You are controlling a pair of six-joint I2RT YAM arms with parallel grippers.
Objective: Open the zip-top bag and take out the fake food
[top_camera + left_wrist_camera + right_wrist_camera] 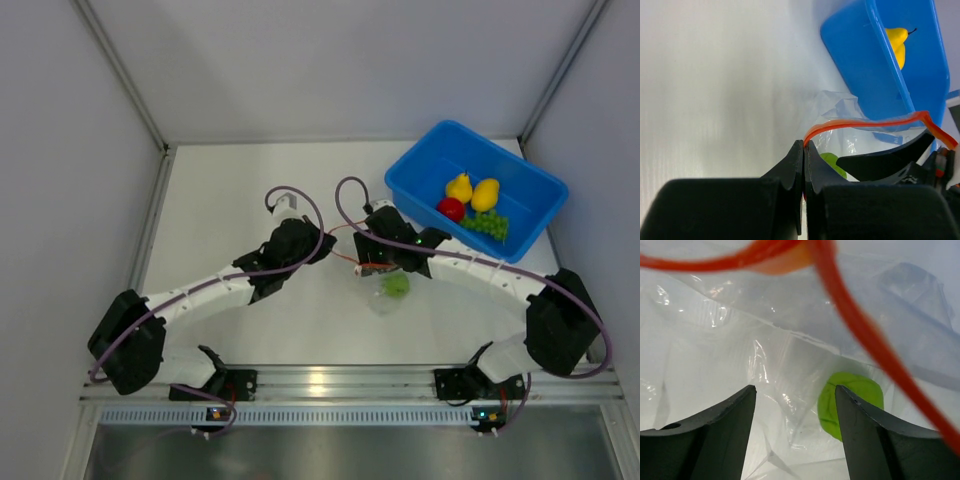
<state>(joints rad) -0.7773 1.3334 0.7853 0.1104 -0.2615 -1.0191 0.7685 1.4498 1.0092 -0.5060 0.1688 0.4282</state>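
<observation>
The clear zip-top bag [385,295] lies at the table's middle with its orange-red zip strip [865,121] pulled open. A green round fruit [397,285] lies inside it, also in the left wrist view [832,162] and the right wrist view [847,400]. My left gripper [804,144] is shut on the strip's left end. My right gripper [795,390] is open inside the bag's mouth, its fingers just above the green fruit. Two yellow pears [472,191], a red apple [451,209] and green grapes [487,225] lie in the blue bin.
The blue plastic bin [420,165] stands at the back right, just beyond the bag; its near wall [860,65] shows in the left wrist view. Grey walls enclose the table on the left, back and right.
</observation>
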